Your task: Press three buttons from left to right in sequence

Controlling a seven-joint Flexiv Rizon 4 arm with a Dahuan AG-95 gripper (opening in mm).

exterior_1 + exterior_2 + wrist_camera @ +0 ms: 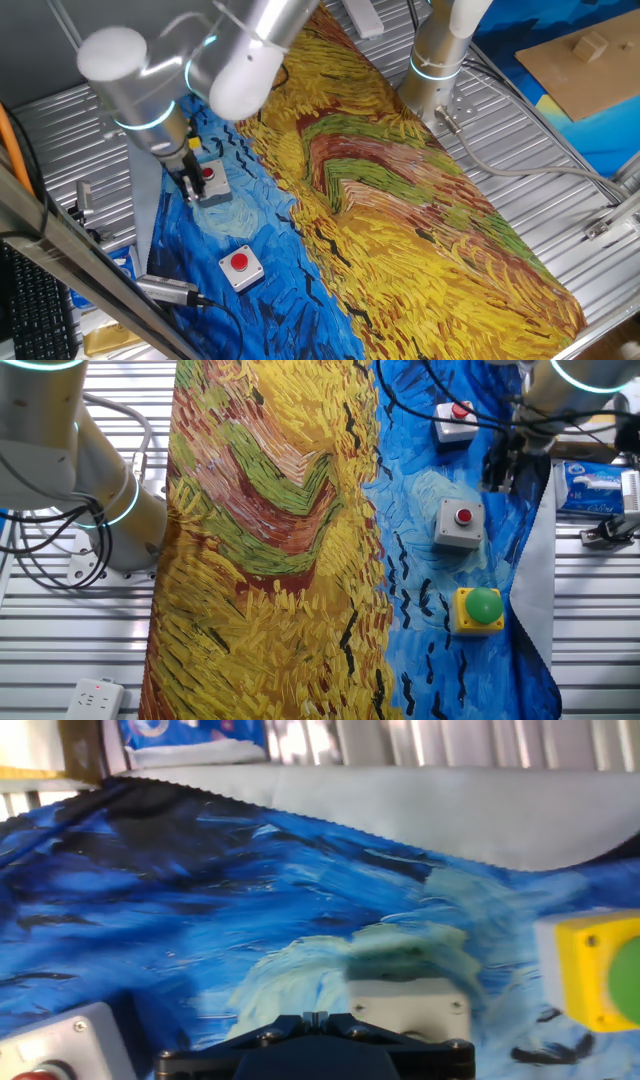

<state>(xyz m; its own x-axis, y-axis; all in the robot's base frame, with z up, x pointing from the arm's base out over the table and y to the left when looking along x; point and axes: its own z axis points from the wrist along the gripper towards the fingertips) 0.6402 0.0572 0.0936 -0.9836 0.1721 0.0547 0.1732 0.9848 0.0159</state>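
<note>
Three push-button boxes lie in a row on the blue part of a painted cloth (420, 590). The green cap on its yellow box (481, 608) also shows at the right edge of the hand view (590, 970). The middle red cap on a grey-white box (462, 517) (208, 173) is partly hidden behind my fingers in the hand view (408, 1000). The other red-capped box (456, 420) (240, 265) is at the hand view's lower left (60, 1045). My gripper (315, 1017) (496, 472) is shut and empty. It hovers just beside the middle box (190, 188).
The cloth's grey edge (450, 815) borders slatted metal table (560, 210). A blue tissue pack (592, 485) lies beside it. A second arm's base (437, 60) (95, 500) stands across the cloth. Cables run near the far red box (420, 390). A power strip (95, 698) is nearby.
</note>
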